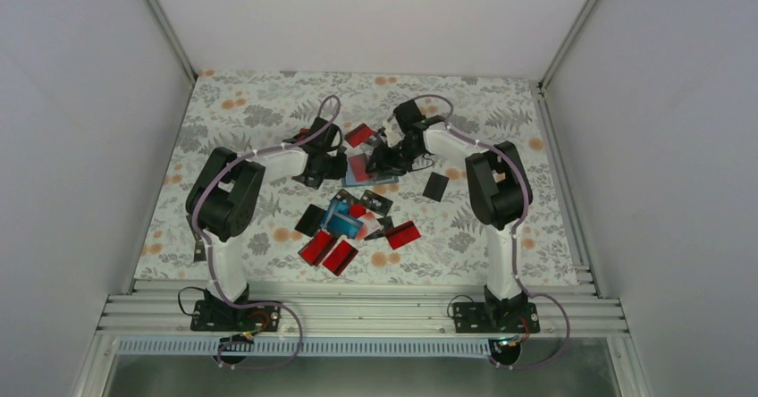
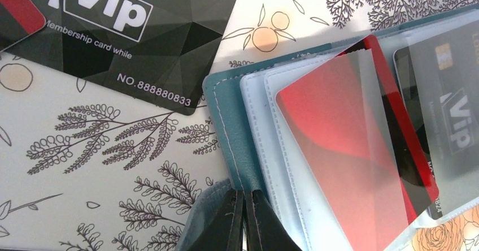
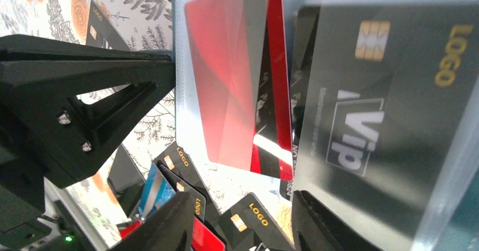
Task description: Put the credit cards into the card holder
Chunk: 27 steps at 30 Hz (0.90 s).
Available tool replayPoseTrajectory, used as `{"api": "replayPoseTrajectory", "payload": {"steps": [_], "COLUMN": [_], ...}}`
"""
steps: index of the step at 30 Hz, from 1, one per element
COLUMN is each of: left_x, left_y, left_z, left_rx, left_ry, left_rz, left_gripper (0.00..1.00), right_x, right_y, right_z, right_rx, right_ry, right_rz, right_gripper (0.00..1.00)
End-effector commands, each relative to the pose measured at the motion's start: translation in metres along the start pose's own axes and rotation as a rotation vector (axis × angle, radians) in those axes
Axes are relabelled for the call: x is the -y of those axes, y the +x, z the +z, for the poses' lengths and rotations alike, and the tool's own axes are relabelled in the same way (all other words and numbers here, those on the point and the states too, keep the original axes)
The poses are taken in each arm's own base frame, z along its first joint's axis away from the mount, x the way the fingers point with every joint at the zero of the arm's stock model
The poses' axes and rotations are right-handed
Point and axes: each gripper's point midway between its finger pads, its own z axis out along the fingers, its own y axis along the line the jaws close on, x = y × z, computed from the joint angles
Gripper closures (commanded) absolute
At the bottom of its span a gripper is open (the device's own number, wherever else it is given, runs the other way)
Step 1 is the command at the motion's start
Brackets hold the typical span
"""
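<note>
The teal card holder point(image 2: 226, 121) lies open on the floral cloth, its clear sleeves fanned out. My left gripper point(image 2: 244, 197) is shut on the edge of its teal cover. One sleeve holds a red credit card point(image 2: 339, 138), another a black Vip card point(image 3: 384, 92). Above the sleeves my right gripper point(image 3: 240, 197) stands open; its right finger point(image 3: 316, 223) is at the edge of the black card's sleeve, and nothing lies between the jaws. In the top view both grippers meet at the card holder point(image 1: 362, 175), and several loose red, black and blue cards point(image 1: 349, 227) lie in a heap nearer the arms.
Several black Vip cards lie on the cloth beside the holder. A red card point(image 1: 359, 135) sits behind the holder and a black card point(image 1: 435, 186) to its right. White walls enclose the table on three sides.
</note>
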Motion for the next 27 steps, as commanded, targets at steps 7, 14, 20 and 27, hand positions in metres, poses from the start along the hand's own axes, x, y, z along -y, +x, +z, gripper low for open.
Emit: {"api": "replayPoseTrajectory", "payload": {"steps": [7,14,20,27], "left_x": [0.000,0.001,0.000,0.000], "left_y": [0.004,0.004,0.004,0.004], "left_z": [-0.009,-0.010,-0.008,-0.008], "left_rx": [0.000,0.000,-0.004,-0.007], "left_ry": [0.004,0.007,0.004,0.003], "left_rz": [0.003,0.014,0.017,0.019], "left_gripper": [0.97,0.97,0.97,0.97], "right_x": [-0.010,0.008,0.019,0.028], "right_y": [-0.051,-0.059,-0.055,-0.044], "right_z": [-0.008,0.010,0.020,0.033], "right_rx": [0.148,0.143,0.128,0.100], "right_ry": [0.047,0.121,0.191,0.248], "right_rz": [-0.074,-0.113,-0.161,-0.192], "right_gripper": [0.89,0.96,0.96,0.96]}}
